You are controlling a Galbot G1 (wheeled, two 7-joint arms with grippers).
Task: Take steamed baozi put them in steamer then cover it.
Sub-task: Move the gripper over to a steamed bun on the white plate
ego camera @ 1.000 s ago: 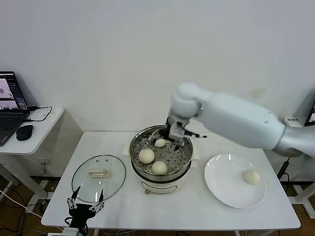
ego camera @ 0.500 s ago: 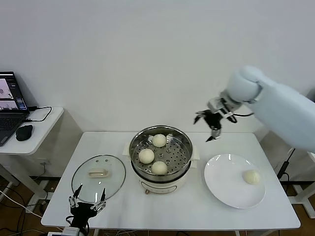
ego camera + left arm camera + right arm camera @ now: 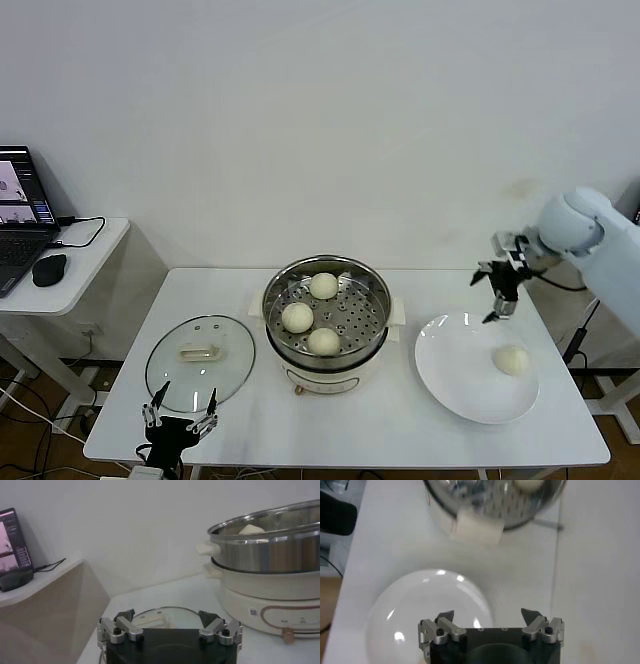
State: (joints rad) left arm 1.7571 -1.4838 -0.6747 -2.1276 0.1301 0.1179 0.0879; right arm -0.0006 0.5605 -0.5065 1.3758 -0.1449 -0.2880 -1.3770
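Three steamed baozi (image 3: 310,315) are sitting on the perforated tray inside the steamer (image 3: 327,362), which is standing in the middle of the white table (image 3: 340,425). A fourth baozi (image 3: 512,360) is lying on the white plate (image 3: 450,375) to the right of the pot, toward the plate's right side. The right gripper (image 3: 497,290) is hanging above the plate's far edge, up and to the left of that bun, with its claws spread wide and nothing between them. In the right wrist view the same gripper (image 3: 490,620) is looking down on the plate (image 3: 410,610), the steamer's side handle (image 3: 477,528) showing beyond.

The cover (image 3: 200,361) is lying flat on the table to the left of the steamer, handle up. The left gripper (image 3: 178,412) is waiting low at the table's near edge just in front of the cover, its claws also spread and empty. A laptop (image 3: 22,215) and mouse (image 3: 50,268) are sitting on a side desk at far left.
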